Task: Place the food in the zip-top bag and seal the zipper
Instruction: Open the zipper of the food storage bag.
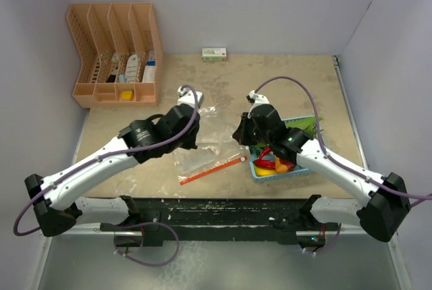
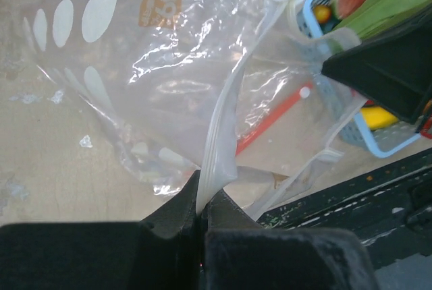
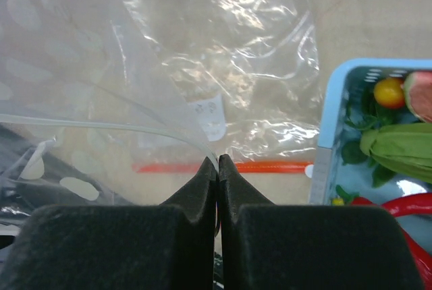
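Note:
The clear zip-top bag (image 1: 200, 150) with white dots lies between my two grippers and is lifted at its mouth. Its red-orange zipper (image 1: 212, 170) runs slantwise along the near side and also shows in the right wrist view (image 3: 270, 166). My left gripper (image 2: 201, 199) is shut on a whitish edge of the bag (image 2: 169, 67). My right gripper (image 3: 217, 162) is shut on the bag's clear mouth lip. The food (image 1: 273, 162) sits in the light blue basket (image 1: 295, 174): green leafy pieces (image 3: 401, 148), a red chili (image 3: 398, 206), and a small orange-yellow piece (image 3: 389, 92).
A peach file organiser (image 1: 115, 54) stands at the back left, and a small white-green box (image 1: 214, 54) lies at the back wall. The black rail (image 1: 216, 209) marks the table's near edge. Walls close in on both sides.

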Robot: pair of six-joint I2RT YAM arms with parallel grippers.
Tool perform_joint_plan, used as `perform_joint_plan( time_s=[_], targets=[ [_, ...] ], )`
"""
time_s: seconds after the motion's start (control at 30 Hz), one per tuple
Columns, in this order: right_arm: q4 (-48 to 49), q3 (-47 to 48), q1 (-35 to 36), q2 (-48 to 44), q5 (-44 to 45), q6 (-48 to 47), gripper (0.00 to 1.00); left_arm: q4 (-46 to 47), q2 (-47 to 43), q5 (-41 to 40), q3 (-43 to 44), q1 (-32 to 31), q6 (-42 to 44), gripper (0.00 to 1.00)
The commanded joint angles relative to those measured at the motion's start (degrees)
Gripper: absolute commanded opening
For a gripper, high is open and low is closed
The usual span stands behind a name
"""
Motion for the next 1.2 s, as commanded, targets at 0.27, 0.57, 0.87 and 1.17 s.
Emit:
perform_joint_plan(
  time_s=[0.27, 0.57, 0.87, 1.17],
  targets=[
    [-9.1, 1.3, -1.3, 0.1, 10.6, 0.3, 0.19, 11.0, 7.6, -3.1, -10.7, 0.5, 2.9, 0.00],
    [-10.4, 2.7, -1.3, -2.3, 6.6, -2.4, 0.41, 16.8, 11.0, -3.2, -12.6, 0.5, 3.0, 0.00],
    [-27.3, 10.1, -1.3, -6.7, 11.8, 3.4, 0.61, 18.9, 13.8, -2.4, -11.5, 0.6, 4.7, 0.00],
    [-38.4, 10.0, -3.5, -7.7, 18.9, 11.5, 0.89, 21.7, 14.3, -1.2, -11.9, 0.6, 6.0, 0.00]
  ],
)
